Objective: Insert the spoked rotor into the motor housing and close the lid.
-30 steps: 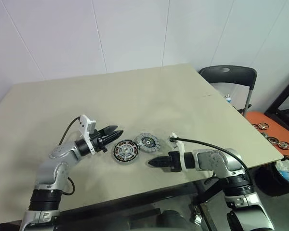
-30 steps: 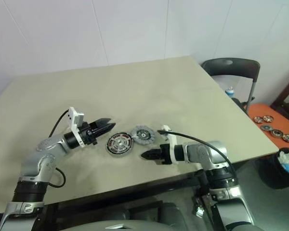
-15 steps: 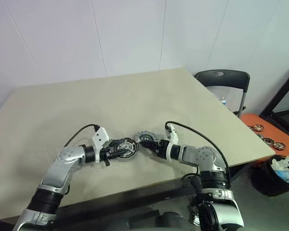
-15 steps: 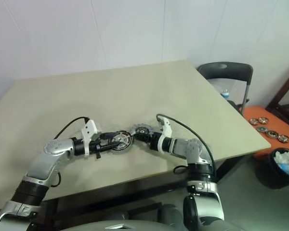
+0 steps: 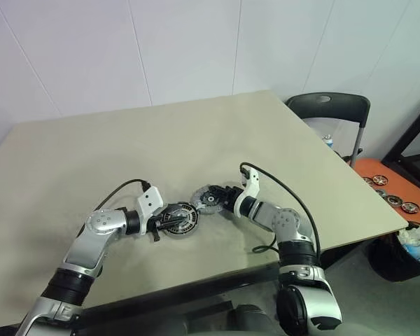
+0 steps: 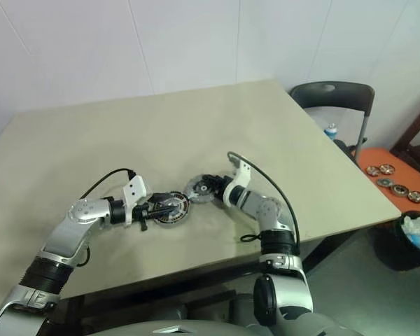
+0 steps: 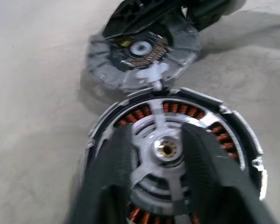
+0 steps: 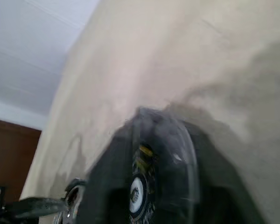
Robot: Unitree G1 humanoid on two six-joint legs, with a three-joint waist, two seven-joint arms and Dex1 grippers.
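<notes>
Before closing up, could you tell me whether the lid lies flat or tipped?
Flat: the lid lies on the table, right gripper at its edge.

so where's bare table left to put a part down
Most of the table is bare: the whole far half toward the wall, the left side beyond the left arm, and the right side toward the chair. It is crowded near the front edge, where both tools meet around the two round motor parts.
</notes>
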